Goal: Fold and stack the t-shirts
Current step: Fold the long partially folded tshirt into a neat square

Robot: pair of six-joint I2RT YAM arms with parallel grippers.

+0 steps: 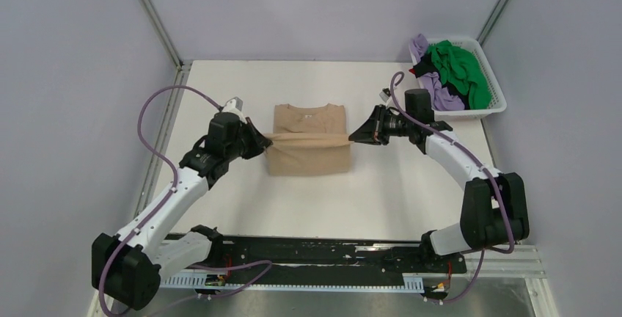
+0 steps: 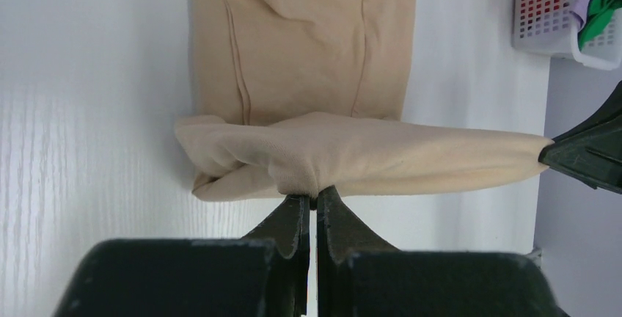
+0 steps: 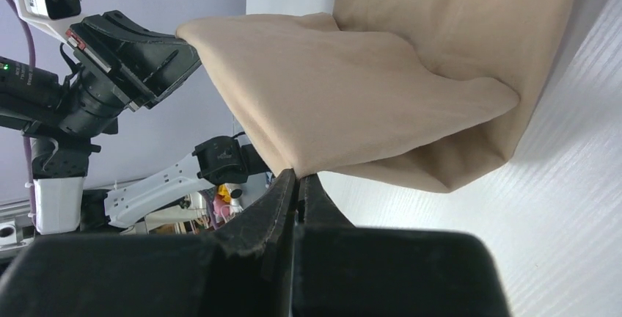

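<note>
1. The tan shirt is out on the white table, right in the middle, collar toward the far side, between the two arms
2. The left gripper is at the shirt's left edge, fingers pinched tight together on a bunched bit of the cloth
3. The right gripper is at the opposite edge, jaws closed on a thin fold of the same shirt
4. Between them a band of cloth is up off the table and pulled taut, a ridge running straight from one gripper to the other
5. The collar half lies flat beyond that ridge, and the near part sags below it
6. In the far right corner is the basket, heaped with a green shirt, a lilac shirt and a black shirt, just beyond the right gripper
</note>
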